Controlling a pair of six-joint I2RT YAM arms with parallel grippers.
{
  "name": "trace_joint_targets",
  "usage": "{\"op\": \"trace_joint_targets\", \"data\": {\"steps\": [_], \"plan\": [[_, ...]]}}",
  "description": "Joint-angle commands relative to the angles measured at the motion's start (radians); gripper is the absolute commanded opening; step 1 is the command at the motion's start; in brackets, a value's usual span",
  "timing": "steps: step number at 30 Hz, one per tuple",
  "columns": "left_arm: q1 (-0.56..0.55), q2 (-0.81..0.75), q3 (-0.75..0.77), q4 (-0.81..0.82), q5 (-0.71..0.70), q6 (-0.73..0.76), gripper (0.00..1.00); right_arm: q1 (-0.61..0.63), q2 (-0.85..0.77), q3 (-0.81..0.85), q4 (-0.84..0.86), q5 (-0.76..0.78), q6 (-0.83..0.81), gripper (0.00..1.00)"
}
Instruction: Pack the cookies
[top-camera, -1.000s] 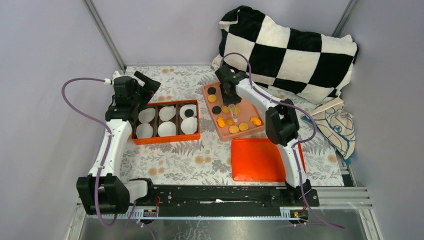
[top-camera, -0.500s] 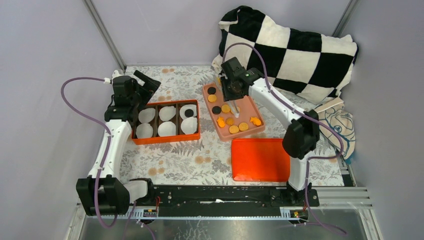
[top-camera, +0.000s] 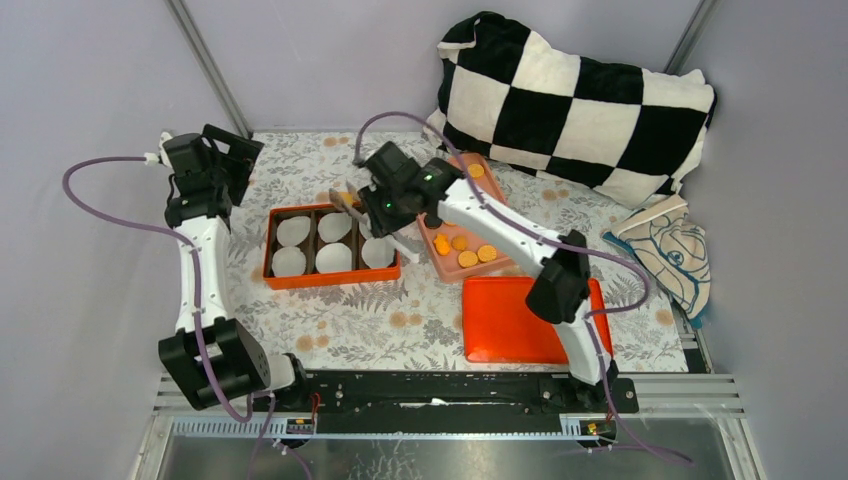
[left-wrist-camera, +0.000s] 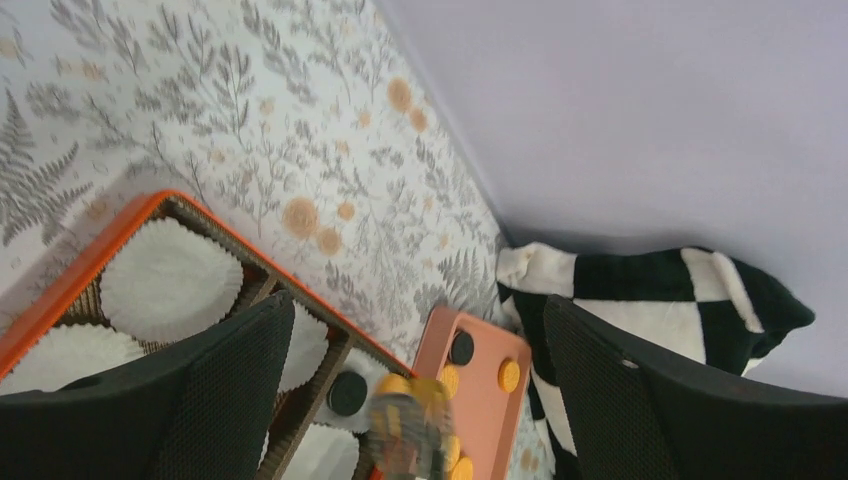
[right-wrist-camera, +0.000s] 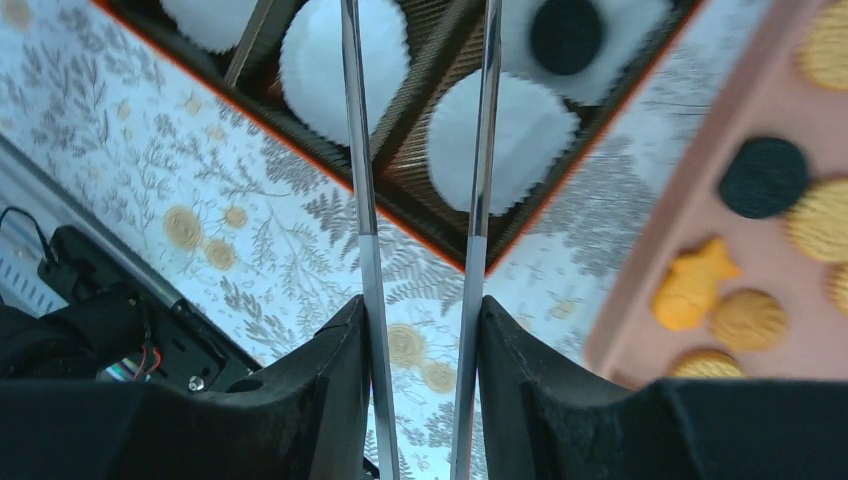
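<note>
The right claw (top-camera: 347, 197) hangs over the upper edge of the box (top-camera: 330, 278), near the middle of the top view. In its own wrist view the two long metal blades (right-wrist-camera: 354, 120) run straight up the frame, parallel, with a narrow gap between them. Their tips are cut off by the top edge. In the left wrist view a blurred orange cookie (left-wrist-camera: 402, 386) sits at the end of the blades, bottom centre of the frame, so the claw looks clamped on it. Which compartment lies under it I cannot tell.

Beneath the blades are white liners (right-wrist-camera: 340, 60) in the box. A black cookie (right-wrist-camera: 565, 35) lies in the liner at the top right of the right wrist view.

Just right of the box is the pink tray (right-wrist-camera: 800, 295) with the other cookies (top-camera: 467, 258): orange rounds, a fish shape (right-wrist-camera: 690, 285) and a black disc (right-wrist-camera: 764, 177). In the top view several orange ones lie at the tray's lower end and one at its upper end, with the right arm crossing between them. Below the tray lies a flat red lid (top-camera: 510, 320). A checked pillow (top-camera: 580, 90) fills the upper right.

The left claw (top-camera: 228, 152) is raised at the upper left of the top view, well apart from the box. Its black fingers (left-wrist-camera: 230, 400) are spread wide at the bottom corners of its wrist view.
</note>
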Motion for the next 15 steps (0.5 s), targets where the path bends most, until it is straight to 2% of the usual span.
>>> {"op": "trace_joint_targets", "data": {"steps": [1, 11, 13, 15], "plan": [[0.002, 0.011, -0.035, -0.001, 0.085, -0.011, 0.99, 0.023, 0.099, 0.101, -0.022, -0.083, -0.017, 0.20], [0.007, 0.001, -0.052, 0.015, 0.073, 0.014, 0.99, 0.032, 0.205, 0.140, 0.028, -0.122, -0.021, 0.21], [0.007, 0.005, -0.056, 0.016, 0.076, 0.020, 0.99, 0.031, 0.230, 0.161, 0.025, -0.121, -0.021, 0.27], [0.008, 0.007, -0.059, 0.017, 0.080, 0.024, 0.99, 0.032, 0.245, 0.171, 0.027, -0.117, -0.018, 0.40]]}}
